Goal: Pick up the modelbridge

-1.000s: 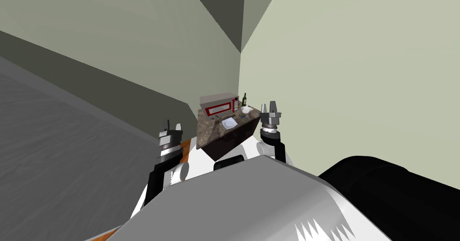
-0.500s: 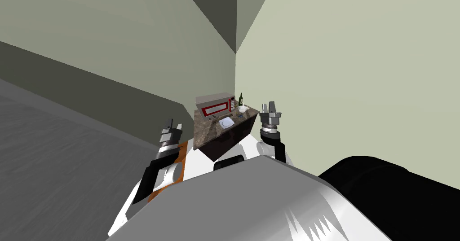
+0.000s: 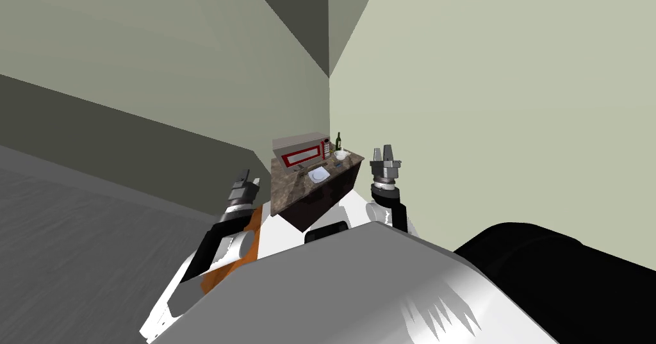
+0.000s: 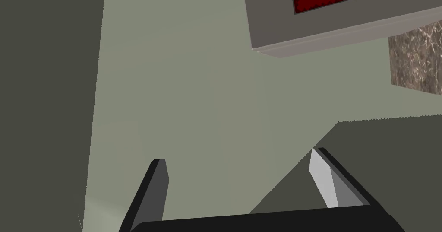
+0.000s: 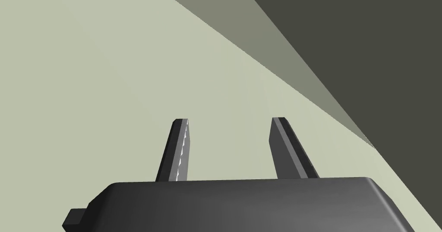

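Note:
A dark cabinet with a brown marbled top (image 3: 291,189) stands in the room's corner, ahead of me. On it lie small dark items (image 3: 336,165) beside a white bowl (image 3: 341,156); they are too small to tell which is the model bridge. My left gripper (image 3: 246,181) is raised left of the cabinet, its fingers open (image 4: 235,169) and empty, pointing past a grey and red microwave (image 4: 345,17) and the marbled top (image 4: 416,61). My right gripper (image 3: 384,151) is held up at the cabinet's right end, open (image 5: 228,123) and empty.
The microwave (image 3: 298,154), a dark green bottle (image 3: 339,141) and a white plate (image 3: 318,175) share the top. Pale green walls meet behind it. Grey floor (image 3: 77,244) spreads to the left, with a brown strip (image 3: 257,228) by my left arm. A black area (image 3: 576,282) lies lower right.
My view has turned, so the cabinet sits a little further left in the picture. My left forearm has swung down and outward; the right arm has held still.

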Tool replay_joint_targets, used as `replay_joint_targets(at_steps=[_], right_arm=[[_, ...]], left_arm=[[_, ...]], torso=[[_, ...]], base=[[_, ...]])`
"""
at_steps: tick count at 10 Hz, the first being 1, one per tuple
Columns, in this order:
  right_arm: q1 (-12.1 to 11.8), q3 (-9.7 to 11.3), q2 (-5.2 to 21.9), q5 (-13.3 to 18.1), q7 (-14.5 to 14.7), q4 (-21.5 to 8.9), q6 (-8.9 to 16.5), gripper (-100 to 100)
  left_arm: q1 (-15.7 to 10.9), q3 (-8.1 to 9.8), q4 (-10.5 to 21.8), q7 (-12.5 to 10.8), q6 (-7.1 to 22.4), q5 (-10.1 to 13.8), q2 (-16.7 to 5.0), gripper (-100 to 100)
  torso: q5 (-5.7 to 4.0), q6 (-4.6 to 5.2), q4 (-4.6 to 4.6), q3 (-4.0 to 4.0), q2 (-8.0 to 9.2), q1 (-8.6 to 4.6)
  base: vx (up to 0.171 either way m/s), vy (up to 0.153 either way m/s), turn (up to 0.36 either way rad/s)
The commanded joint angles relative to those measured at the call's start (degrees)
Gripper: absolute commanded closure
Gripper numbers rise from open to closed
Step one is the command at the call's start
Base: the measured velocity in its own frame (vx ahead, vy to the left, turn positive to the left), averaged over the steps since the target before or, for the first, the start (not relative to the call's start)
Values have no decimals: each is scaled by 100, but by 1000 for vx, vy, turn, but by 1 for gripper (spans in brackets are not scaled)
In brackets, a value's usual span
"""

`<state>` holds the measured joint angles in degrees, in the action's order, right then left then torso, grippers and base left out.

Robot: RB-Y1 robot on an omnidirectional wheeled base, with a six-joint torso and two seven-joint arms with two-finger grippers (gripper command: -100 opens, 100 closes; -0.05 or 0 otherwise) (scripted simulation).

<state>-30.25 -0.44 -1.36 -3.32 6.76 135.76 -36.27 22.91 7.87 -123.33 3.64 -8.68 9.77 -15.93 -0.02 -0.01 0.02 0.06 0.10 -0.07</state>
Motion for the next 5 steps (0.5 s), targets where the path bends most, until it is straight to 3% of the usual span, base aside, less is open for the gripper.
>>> replay_joint_targets(at_steps=[1,4,5], right_arm=[[0,0,0,0,0,0,0,0],[0,0,0,0,0,0,0,0],[0,0,0,0,0,0,0,0]], left_arm=[[-18,19,-2,-13,159,14,-31,-100],[-177,204,131,-180,685,180,-368,-100],[-177,204,131,-180,814,180,-368,-100]], torso=[[0,0,0,0,0,0],[1,0,-1,-3,-6,4],[0,2,-1,-2,-3,1]], base=[[-8,-7,16],[-15,-19,-130],[-14,-21,-76]])
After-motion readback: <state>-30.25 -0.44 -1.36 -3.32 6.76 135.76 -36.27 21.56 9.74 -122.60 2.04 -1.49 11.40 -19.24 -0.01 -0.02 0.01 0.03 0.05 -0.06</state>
